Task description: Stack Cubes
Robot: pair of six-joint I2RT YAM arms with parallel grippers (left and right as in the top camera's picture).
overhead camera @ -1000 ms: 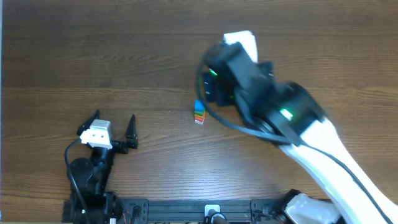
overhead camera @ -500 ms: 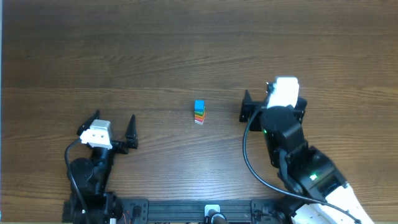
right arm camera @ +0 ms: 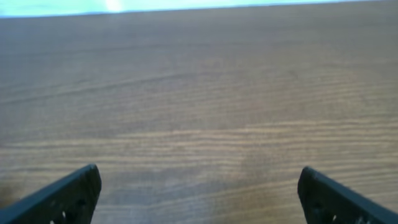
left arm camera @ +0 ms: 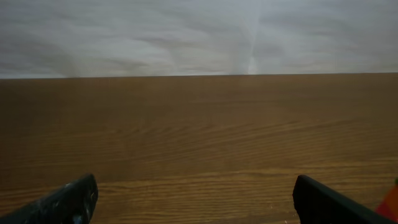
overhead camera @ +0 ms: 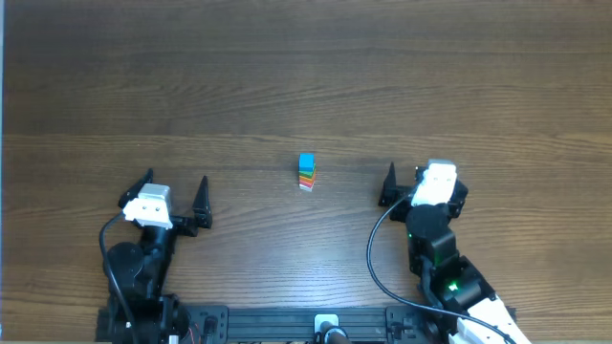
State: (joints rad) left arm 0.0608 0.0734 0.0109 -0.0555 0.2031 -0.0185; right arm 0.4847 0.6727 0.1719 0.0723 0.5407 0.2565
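Note:
A small stack of cubes [overhead camera: 306, 172] stands upright in the middle of the wooden table [overhead camera: 287, 86], blue on top, with orange, green and a pale one below. My left gripper [overhead camera: 174, 196] is raised at the near left, open, with nothing between its fingers [left arm camera: 74, 198]. My right gripper [overhead camera: 413, 180] sits at the near right of the stack, open and empty, its fingers [right arm camera: 68, 196] wide apart over bare wood. A sliver of an orange-red cube [left arm camera: 390, 202] peeks in at the edge of the left wrist view.
Both arm bases stand along a black rail [overhead camera: 316, 320] at the near edge. The brown table stretches away on all sides of the stack, and a pale wall [left arm camera: 199, 31] lies beyond its far edge.
My right arm has drawn back from over the stack toward its base and folded down at the near right. The stack and the left arm have stayed put.

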